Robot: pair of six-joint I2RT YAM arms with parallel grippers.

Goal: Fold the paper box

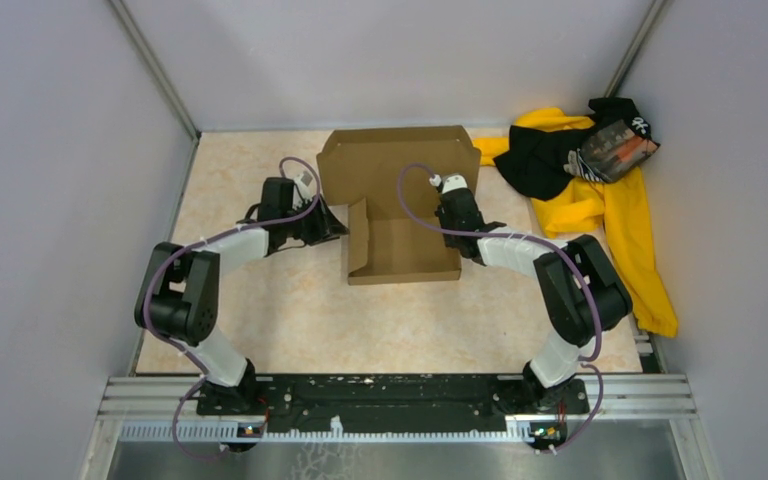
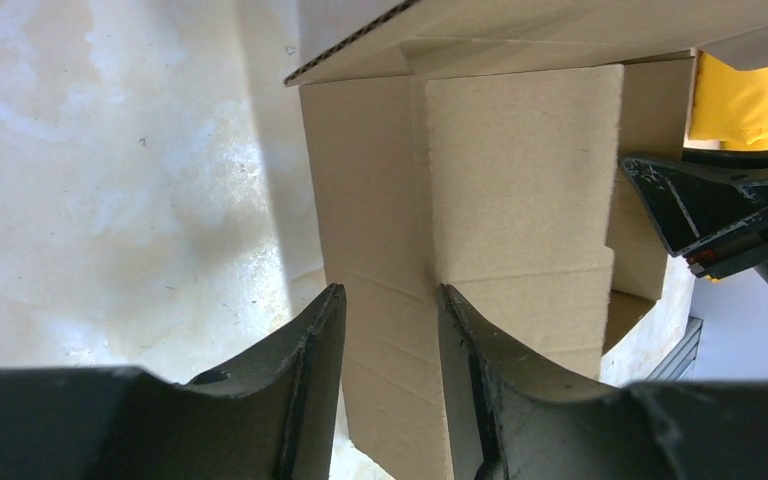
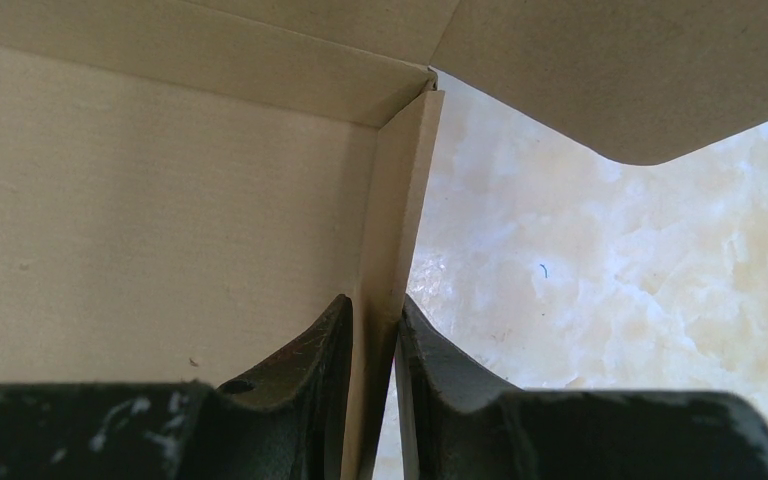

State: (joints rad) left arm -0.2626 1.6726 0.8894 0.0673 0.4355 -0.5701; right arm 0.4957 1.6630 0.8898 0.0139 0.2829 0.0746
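The paper box (image 1: 400, 255) is brown corrugated cardboard in the middle of the table, with its tray part formed and its large lid flap (image 1: 395, 160) lying open at the back. My left gripper (image 1: 332, 228) is at the box's left wall. In the left wrist view its jaws (image 2: 390, 300) stand apart with a cardboard side panel (image 2: 520, 170) showing between them. My right gripper (image 1: 457, 222) is on the box's right wall. In the right wrist view it (image 3: 375, 305) is pinched on the thin upright wall (image 3: 400, 200) near the back corner.
A yellow-and-black clothing pile (image 1: 600, 190) lies at the back right, close to the box's lid. Grey enclosure walls (image 1: 60, 150) ring the table. A metal rail (image 1: 400, 395) runs along the near edge. My right gripper also shows in the left wrist view (image 2: 720, 210).
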